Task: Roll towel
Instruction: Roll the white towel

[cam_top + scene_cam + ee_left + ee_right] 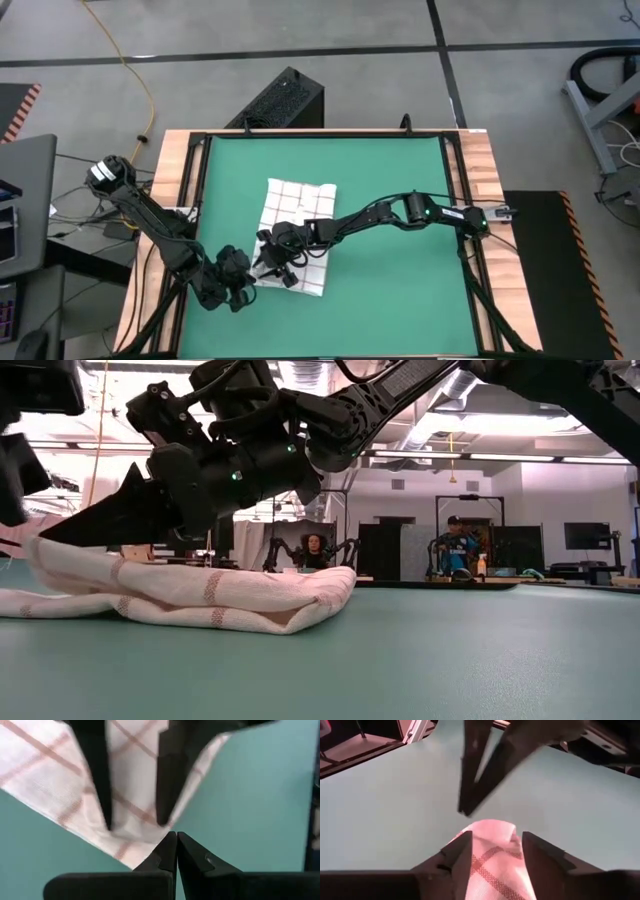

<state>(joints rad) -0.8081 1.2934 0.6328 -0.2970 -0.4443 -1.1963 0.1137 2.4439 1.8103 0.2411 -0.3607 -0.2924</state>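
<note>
Item: towel [298, 222], white with red checks, partly folded, lying on the green mat [400, 300] toward nine o'clock of centre. My right gripper [270, 262]: fingers apart, straddling the towel's near folded edge. My left gripper [243, 272]: fingers together, tips at the towel's corner.

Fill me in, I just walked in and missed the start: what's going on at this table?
Two robot arms are working on a checked towel lying partly folded on the green mat. The right tool sits at the towel's near edge with its fingers apart around a fold of cloth. The left tool is shut, right beside the towel's corner. The towel is folded, not yet rolled.
</note>
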